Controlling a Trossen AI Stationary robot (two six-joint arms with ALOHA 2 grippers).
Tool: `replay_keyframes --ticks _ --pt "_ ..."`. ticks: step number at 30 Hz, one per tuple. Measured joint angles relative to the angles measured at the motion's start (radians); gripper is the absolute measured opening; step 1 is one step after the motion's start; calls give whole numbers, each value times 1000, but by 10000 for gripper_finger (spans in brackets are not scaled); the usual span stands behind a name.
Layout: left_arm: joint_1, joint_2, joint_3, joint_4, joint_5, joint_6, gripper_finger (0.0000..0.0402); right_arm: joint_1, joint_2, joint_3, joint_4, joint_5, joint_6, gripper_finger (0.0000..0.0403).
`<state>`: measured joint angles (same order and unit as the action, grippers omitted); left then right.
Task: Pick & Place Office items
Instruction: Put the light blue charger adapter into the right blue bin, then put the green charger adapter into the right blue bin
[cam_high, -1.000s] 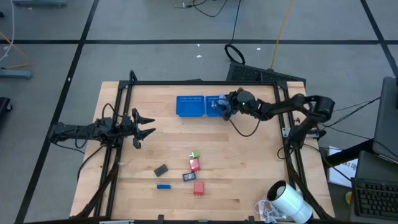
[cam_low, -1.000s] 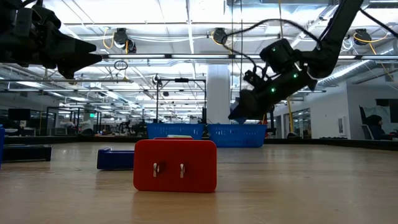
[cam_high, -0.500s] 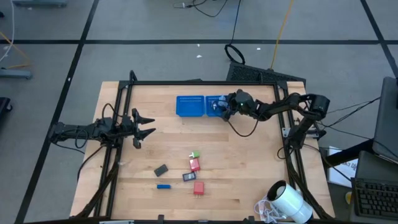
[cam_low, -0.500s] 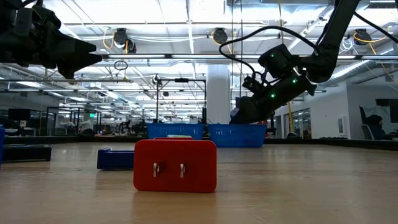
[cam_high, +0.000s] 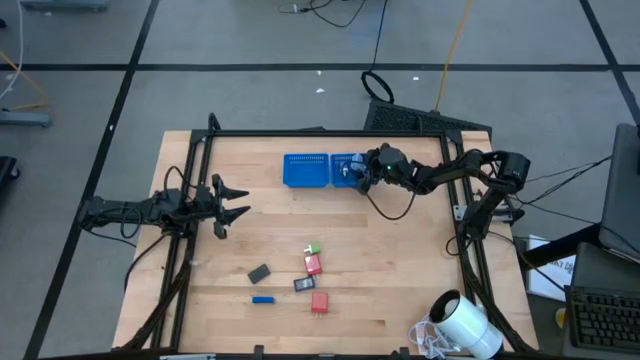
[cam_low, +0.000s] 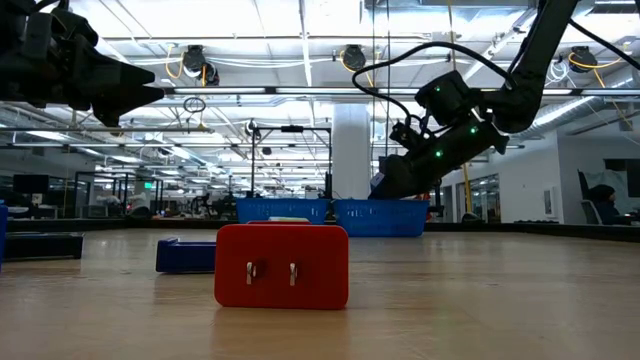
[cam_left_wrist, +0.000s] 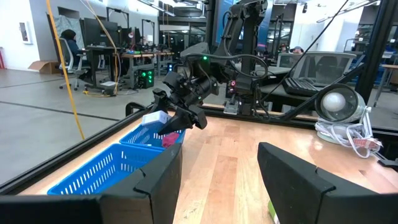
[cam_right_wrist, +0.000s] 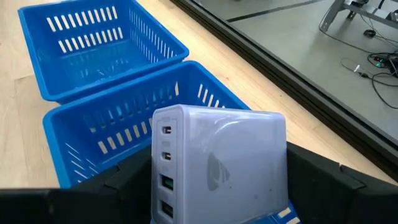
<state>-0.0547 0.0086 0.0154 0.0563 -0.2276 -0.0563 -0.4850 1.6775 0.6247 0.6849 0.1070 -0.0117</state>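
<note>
My right gripper (cam_high: 358, 172) hangs over the right compartment of the blue mesh tray (cam_high: 306, 170), opening to let go of a pale blue charger block (cam_right_wrist: 217, 158) with ports on one face. A red piece (cam_left_wrist: 169, 140) lies in that compartment. My left gripper (cam_high: 240, 201) waits open above the table's left side. Several pieces lie flat on the near middle of the table: two red blocks (cam_high: 313, 264) (cam_high: 319, 302), a green-and-white one (cam_high: 313, 248), two dark ones (cam_high: 259, 273) (cam_high: 303, 284) and a blue one (cam_high: 262, 299). My right gripper has the pale blue block (cam_left_wrist: 155, 117) between its two fingers (cam_right_wrist: 118, 183), one on each of its opposite side faces (cam_right_wrist: 273, 168). The fingers come slanting down from the table's right side. The block is lowered to the tray's right compartment (cam_right_wrist: 118, 118), ports facing out.
A big white cylinder (cam_high: 465, 325) with cables lies at the table's near right corner. A dark frame rail (cam_high: 320, 133) runs along the table's edges. Bare wood lies between the tray and the pieces. In the low view a red block (cam_low: 282, 265) stands nearest.
My right gripper has sunk a little toward the tray's right compartment, opening to let go of the pale blue block, and its arm has drawn in slightly; for the last half second it has kept still.
</note>
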Motion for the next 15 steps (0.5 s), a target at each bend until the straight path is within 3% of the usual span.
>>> replay_keyframes --ticks 15 --pt "0 0 0 0 0 0 214 2 0 0 43 0 57 313"
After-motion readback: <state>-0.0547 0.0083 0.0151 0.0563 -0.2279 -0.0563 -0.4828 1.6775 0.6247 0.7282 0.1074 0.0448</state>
